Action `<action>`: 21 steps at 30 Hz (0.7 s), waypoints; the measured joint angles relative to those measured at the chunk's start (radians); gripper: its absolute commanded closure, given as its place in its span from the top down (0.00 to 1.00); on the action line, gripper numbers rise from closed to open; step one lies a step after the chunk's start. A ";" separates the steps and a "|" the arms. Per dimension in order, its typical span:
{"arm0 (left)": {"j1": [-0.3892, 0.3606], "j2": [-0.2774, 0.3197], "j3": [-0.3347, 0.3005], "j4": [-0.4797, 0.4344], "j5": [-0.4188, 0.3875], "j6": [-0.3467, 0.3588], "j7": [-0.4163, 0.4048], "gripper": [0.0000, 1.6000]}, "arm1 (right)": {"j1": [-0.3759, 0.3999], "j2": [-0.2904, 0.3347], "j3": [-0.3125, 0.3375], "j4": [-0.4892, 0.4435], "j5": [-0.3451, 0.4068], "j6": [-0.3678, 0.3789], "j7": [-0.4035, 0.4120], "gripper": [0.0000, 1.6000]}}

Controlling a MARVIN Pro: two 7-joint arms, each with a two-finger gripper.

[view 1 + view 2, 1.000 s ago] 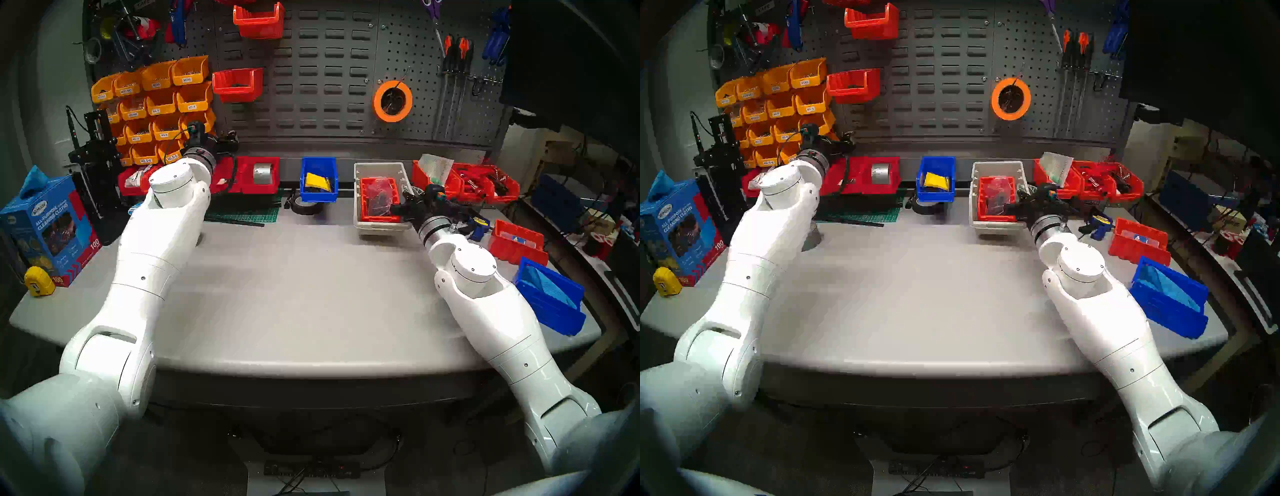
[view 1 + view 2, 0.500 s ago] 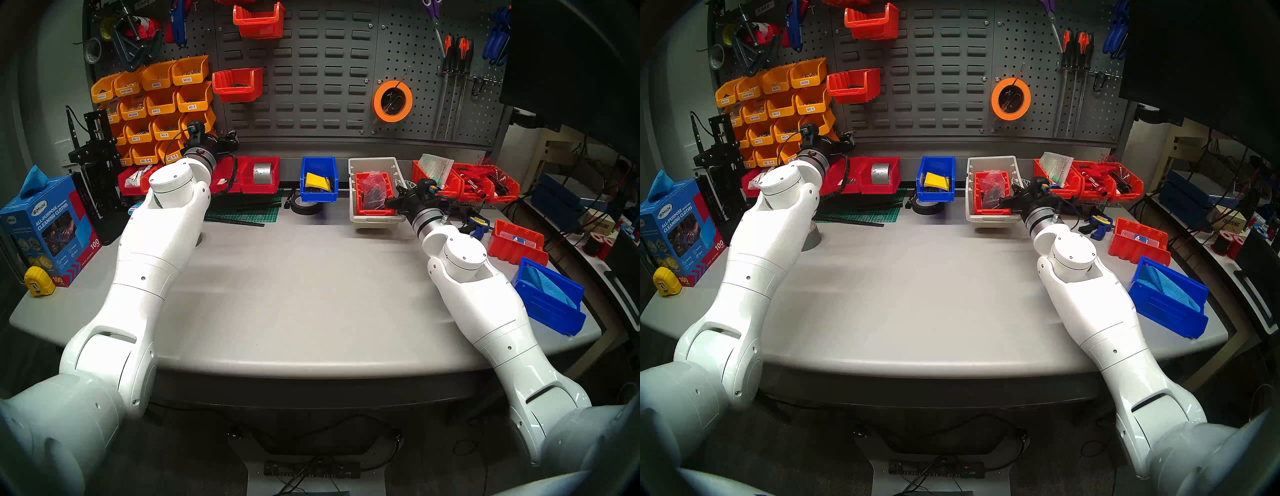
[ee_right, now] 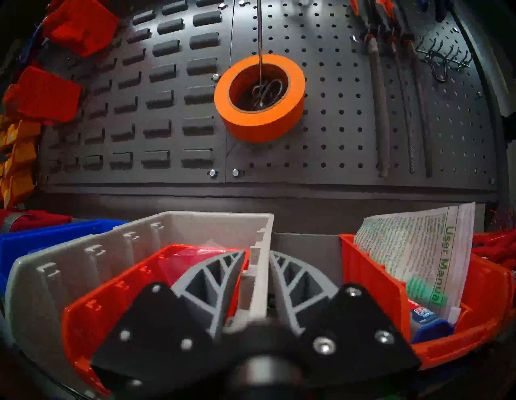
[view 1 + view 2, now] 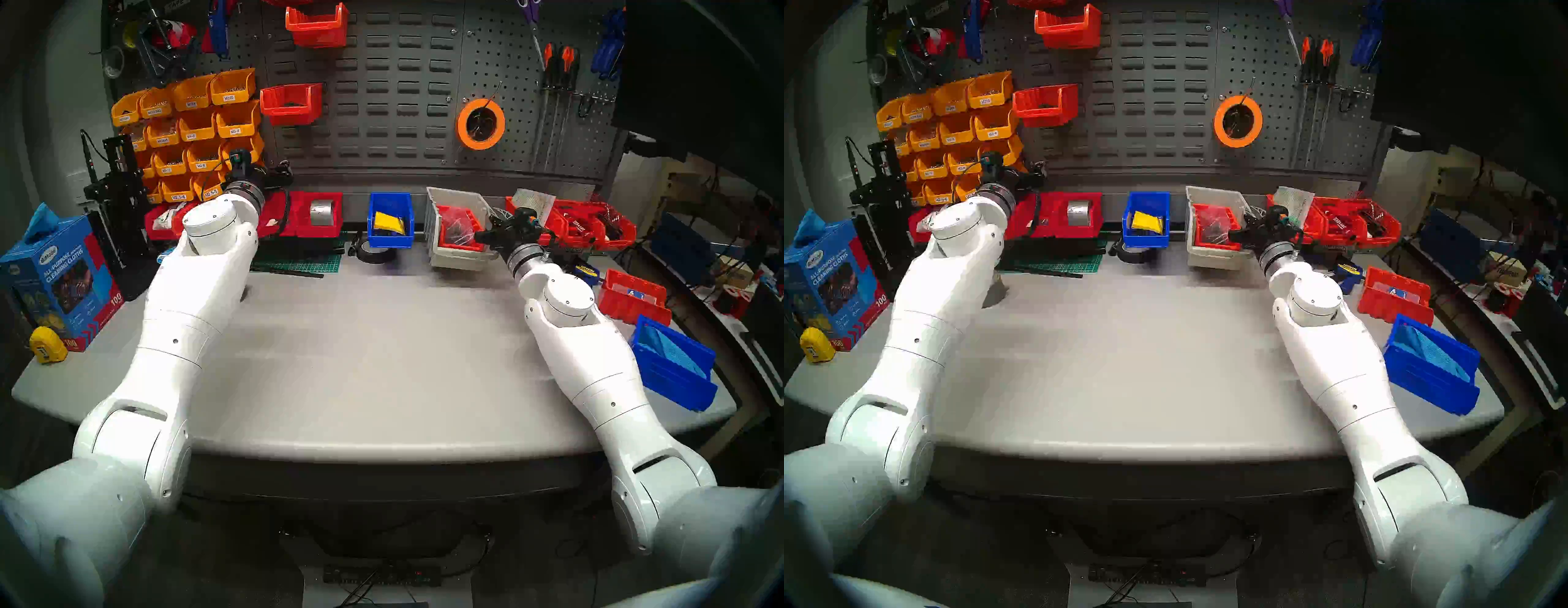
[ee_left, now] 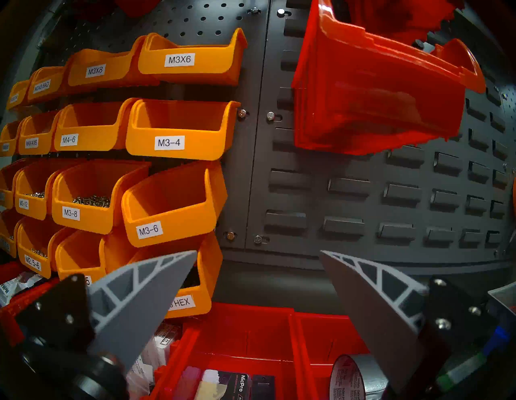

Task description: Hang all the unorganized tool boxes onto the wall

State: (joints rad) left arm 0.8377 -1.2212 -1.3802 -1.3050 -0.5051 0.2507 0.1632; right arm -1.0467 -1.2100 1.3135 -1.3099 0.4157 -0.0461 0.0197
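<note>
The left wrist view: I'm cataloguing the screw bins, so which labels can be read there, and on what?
"M3X6": top-row yellow-orange bin
"M3X8": bin to its left
"M3X8 BAD": next bin left
"M3-4": second-row bin
"M4-6": bin
"M4X4X6": bin
"M3-6": tilted bin
"M3-8": bin
"M3-12": bin
"M2.5-6": bin
"...HEX": lowest bin, start hidden by the left gripper
"NicPro": packet
Far-left labels and the tape roll print: too blurred.

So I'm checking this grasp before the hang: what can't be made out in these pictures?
- Beige bin: its hanging back is hidden in every view, so any hooks go unseen.
- Red-orange bin inside it: contents blurred in the right wrist view, too small from the head.
- Right end effector: shut on the beige bin's wall; how deep it reaches is hidden by its own black mount.
- Left end effector: open, too small in the head views.
</note>
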 measured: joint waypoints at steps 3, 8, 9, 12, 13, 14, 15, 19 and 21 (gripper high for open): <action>0.000 0.000 0.000 0.000 0.000 0.000 0.000 1.00 | 0.021 -0.015 0.006 0.027 -0.014 -0.015 0.008 0.00; 0.000 0.000 0.000 0.000 0.000 0.000 0.000 1.00 | 0.061 -0.033 0.013 0.073 -0.033 -0.032 0.015 0.00; 0.000 0.000 0.000 0.000 0.000 0.000 0.000 1.00 | 0.077 -0.039 0.014 0.095 -0.040 -0.040 0.018 0.00; 0.000 0.000 0.000 0.000 0.000 0.000 0.000 1.00 | 0.106 -0.050 0.013 0.138 -0.053 -0.056 0.027 0.00; 0.000 0.000 0.000 0.000 0.000 0.000 0.000 1.00 | 0.111 -0.051 0.013 0.144 -0.055 -0.059 0.029 0.00; 0.000 0.000 0.000 0.000 0.000 0.000 0.000 1.00 | 0.116 -0.052 0.012 0.151 -0.057 -0.061 0.030 0.00; 0.000 0.000 0.000 0.000 0.000 0.000 0.000 1.00 | 0.127 -0.054 0.011 0.168 -0.061 -0.069 0.034 0.00; 0.000 0.000 0.000 0.000 0.000 0.000 0.000 1.00 | 0.165 -0.062 0.000 0.221 -0.073 -0.096 0.047 0.00; 0.000 0.000 0.000 0.000 0.000 0.000 0.001 1.00 | 0.178 -0.066 -0.004 0.239 -0.076 -0.107 0.052 0.00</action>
State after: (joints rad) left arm 0.8378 -1.2212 -1.3802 -1.3050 -0.5049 0.2506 0.1637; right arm -0.8688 -1.2759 1.3095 -1.0708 0.3399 -0.1535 0.0713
